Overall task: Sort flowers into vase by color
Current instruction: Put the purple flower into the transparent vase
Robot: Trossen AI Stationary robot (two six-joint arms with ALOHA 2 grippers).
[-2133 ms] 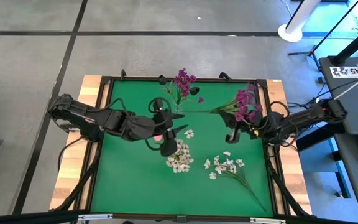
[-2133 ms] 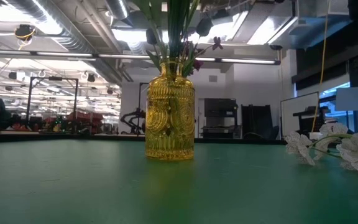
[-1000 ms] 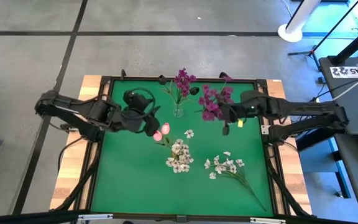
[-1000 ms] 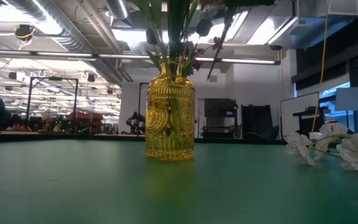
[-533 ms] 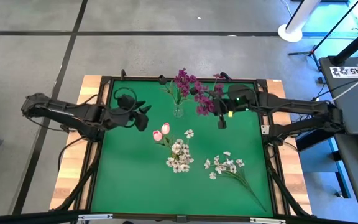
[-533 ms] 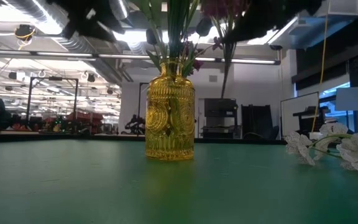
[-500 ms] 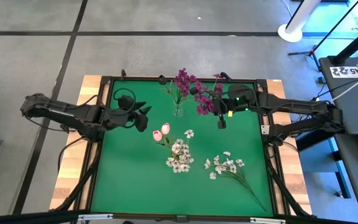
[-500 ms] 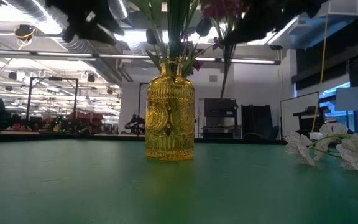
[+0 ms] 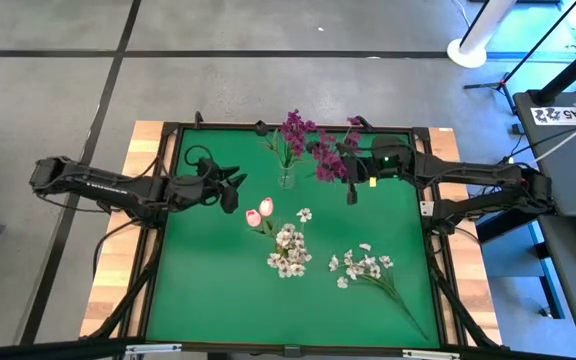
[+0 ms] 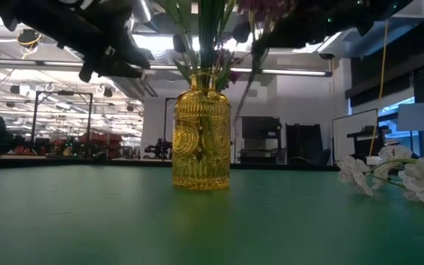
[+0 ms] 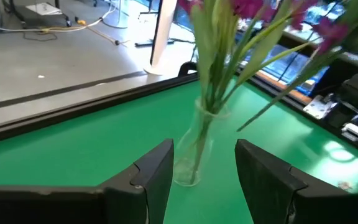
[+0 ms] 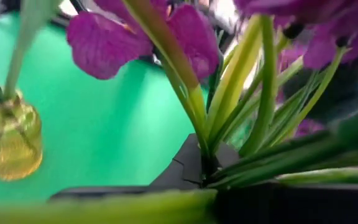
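Since the earlier frame the right tool has carried its purple flowers closer to the vase, while the left tool has drawn back toward the left.

High view: the right tool, clenched on the purple stems, sits upper centre, just right of the vase. Pink tulips and white blossoms lie on the green counter at centre.

Low view: the yellow vase stands centre.

Left wrist view: the left tool is released, empty, facing the vase.

Right wrist view: green stems sit pinched.
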